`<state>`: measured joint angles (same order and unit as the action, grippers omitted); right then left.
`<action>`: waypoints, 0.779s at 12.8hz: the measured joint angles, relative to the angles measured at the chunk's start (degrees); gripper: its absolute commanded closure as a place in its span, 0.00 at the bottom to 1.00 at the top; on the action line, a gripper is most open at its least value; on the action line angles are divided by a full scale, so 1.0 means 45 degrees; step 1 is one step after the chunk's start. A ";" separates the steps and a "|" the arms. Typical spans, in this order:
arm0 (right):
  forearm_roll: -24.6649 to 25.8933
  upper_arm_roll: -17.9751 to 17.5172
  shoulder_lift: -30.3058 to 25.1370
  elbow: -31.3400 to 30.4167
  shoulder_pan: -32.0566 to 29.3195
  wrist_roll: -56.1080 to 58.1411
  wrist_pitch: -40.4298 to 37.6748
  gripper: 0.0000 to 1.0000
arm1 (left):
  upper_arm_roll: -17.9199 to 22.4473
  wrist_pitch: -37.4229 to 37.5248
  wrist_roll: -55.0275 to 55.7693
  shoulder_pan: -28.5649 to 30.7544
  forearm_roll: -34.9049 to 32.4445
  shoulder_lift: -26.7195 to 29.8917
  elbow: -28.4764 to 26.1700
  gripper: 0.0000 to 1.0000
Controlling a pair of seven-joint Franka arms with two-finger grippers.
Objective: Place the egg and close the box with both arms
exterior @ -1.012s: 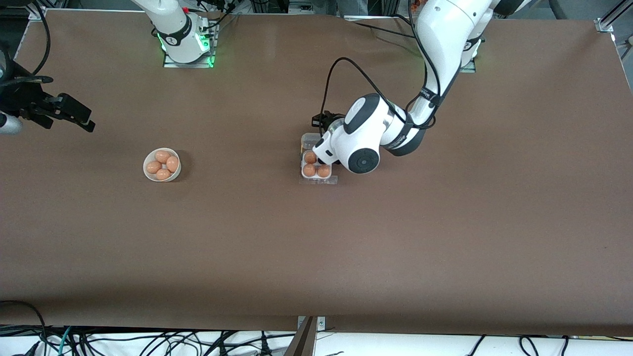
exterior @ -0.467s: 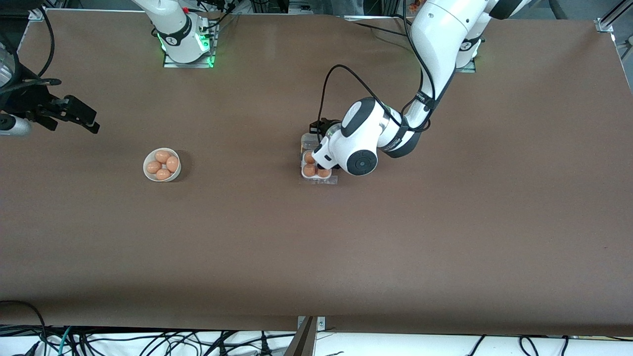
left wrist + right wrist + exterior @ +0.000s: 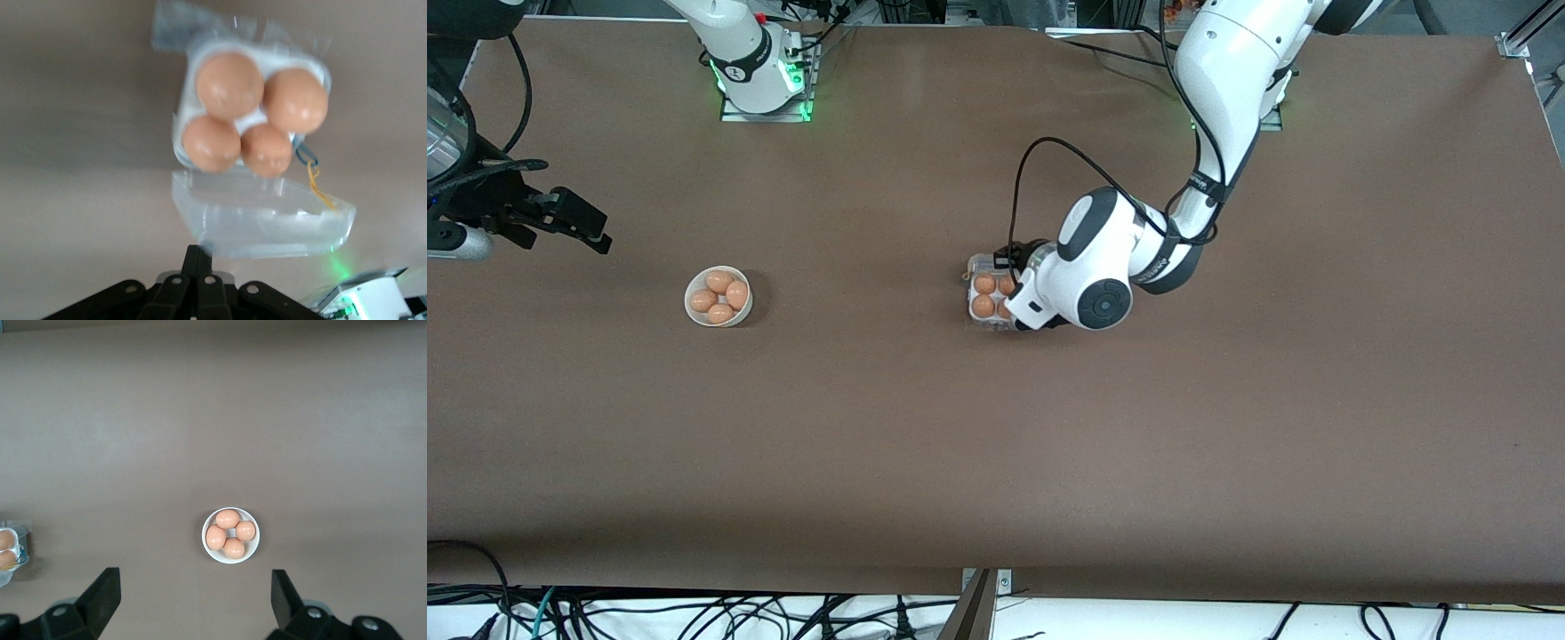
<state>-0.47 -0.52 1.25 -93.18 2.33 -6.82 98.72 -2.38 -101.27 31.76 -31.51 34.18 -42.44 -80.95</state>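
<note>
box [image 3: 257, 117] below left claw [image 3: 198, 257], lid open

No legible text, label, brand, number or sign is shown in any view. Small dark markings are seen on the black band of the left arm [image 3: 1202, 188] right of centre in the front view, and on the base of the right arm [image 3: 749, 64] at the upper left, but they cannot be read. No printing is seen on the box [image 3: 257, 113] or the bowl [image 3: 231, 535].
</note>
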 measured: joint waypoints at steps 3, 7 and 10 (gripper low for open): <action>0.0001 -0.0004 0.0000 0.0000 0.0000 0.0000 0.0002 0.00 | 0.0947 0.0764 0.0031 0.0039 0.0000 0.0058 0.0672 0.88; 0.0005 -0.0008 0.0000 0.0000 -0.0001 0.0000 0.0002 0.00 | 0.2317 0.2775 0.0084 0.0763 -0.0296 0.0291 0.2464 0.29; 0.0006 -0.0010 0.0000 -0.0001 -0.0001 0.0000 0.0002 0.00 | 0.2992 0.3267 -0.1348 0.1817 -0.2045 0.0851 0.3450 0.07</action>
<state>-0.44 -0.56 1.25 -93.18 2.33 -6.82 98.73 11.09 -86.57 25.70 -23.33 24.98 -38.61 -65.42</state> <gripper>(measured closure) 0.000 0.445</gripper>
